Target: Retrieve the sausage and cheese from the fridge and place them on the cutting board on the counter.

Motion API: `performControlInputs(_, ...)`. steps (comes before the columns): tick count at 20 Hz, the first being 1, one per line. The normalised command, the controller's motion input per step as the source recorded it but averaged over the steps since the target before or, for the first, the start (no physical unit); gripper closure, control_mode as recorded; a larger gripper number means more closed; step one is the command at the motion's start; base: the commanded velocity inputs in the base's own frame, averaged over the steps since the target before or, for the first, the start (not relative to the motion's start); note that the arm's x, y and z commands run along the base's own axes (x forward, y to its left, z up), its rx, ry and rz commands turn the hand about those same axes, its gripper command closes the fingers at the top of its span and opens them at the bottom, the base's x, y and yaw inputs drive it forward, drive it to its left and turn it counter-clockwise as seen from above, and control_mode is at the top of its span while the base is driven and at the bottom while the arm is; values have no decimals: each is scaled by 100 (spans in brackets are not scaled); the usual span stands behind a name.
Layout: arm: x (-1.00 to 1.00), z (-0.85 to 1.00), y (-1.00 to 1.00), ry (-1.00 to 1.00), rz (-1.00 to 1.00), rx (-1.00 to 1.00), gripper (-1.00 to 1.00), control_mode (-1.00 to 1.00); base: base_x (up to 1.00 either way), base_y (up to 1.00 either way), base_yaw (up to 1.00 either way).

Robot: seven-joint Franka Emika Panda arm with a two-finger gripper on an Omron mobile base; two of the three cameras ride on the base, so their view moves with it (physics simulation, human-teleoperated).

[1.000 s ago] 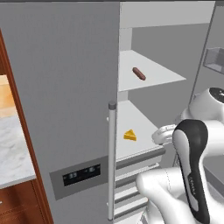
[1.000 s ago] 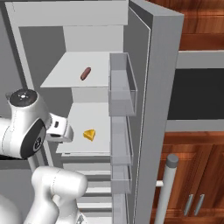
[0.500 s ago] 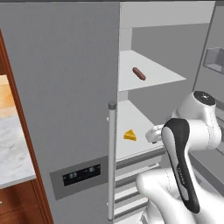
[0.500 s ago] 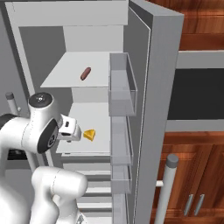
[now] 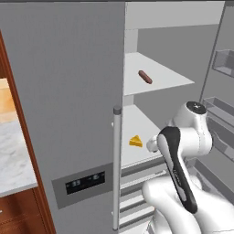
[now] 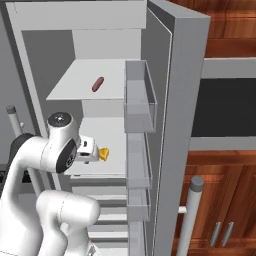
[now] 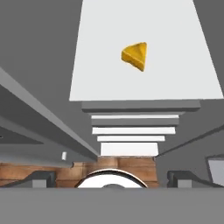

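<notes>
The fridge (image 5: 64, 91) display panel (image 5: 84, 182) shows nothing legible.

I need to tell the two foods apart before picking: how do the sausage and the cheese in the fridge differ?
Shape: the sausage is a thin link with rounded ends; the cheese is a wedge.
Colour: the sausage is reddish-brown, the cheese bright yellow.
Place: the sausage lies on the upper white shelf, the cheese on the shelf below, nearer the gripper.
Both lie loose in the open fridge, neither one gripped.
</notes>
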Motion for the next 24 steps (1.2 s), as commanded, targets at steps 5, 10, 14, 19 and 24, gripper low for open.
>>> performControlInputs(5,43,-48,-8,-9,12,-5,-100,-100,0,0,0)
performControlInputs(10,52,-5,-1,0,11,0,-100,-100,0,0,0)
performControlInputs(14,54,-8,0,0,8,0,-100,-100,0,0,0)
performControlInputs(19,53,0,0,3,1,1,-100,-100,0,0,0)
performControlInputs(24,51,-6,0,6,0,0,-100,-100,0,0,0)
